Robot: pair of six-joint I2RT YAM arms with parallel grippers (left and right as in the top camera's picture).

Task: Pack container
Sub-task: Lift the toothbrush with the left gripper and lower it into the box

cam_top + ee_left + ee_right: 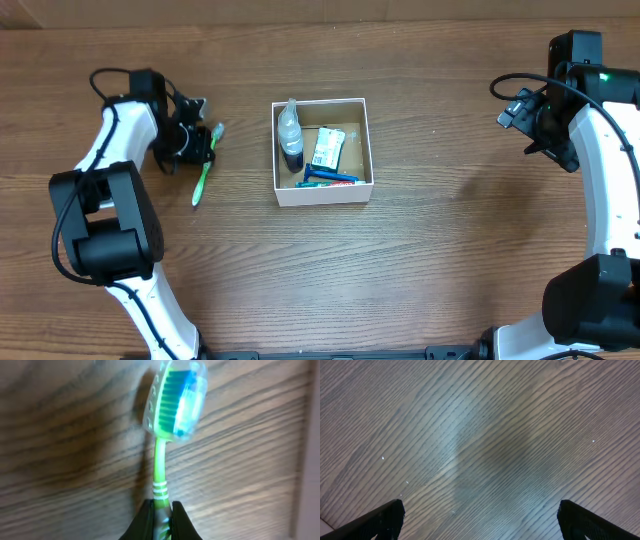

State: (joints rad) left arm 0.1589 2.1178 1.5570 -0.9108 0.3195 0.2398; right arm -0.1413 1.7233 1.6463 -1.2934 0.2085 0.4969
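Scanning from overhead: spotting the container mid-table, mouth up, well apart from both arms. Holding a clear bottle along its left wall, a green-and-white packet just right of that, and a blue item across the near side. Catching the left gripper left of the box, clamped around a green toothbrush, brush head pointing far, handle tail pointing near. Finding the right gripper out toward the far right, over bare table; cannot tell its spread from up here. Switching to the left wrist: fingers pinched narrow on the green toothbrush handle just below its white rings, bristles under a clear cap out ahead; cannot tell whether lifted or resting on the wood. Turning to the right wrist: right gripper spread wide, fingertips down in the two bottom corners, only table grain between them.
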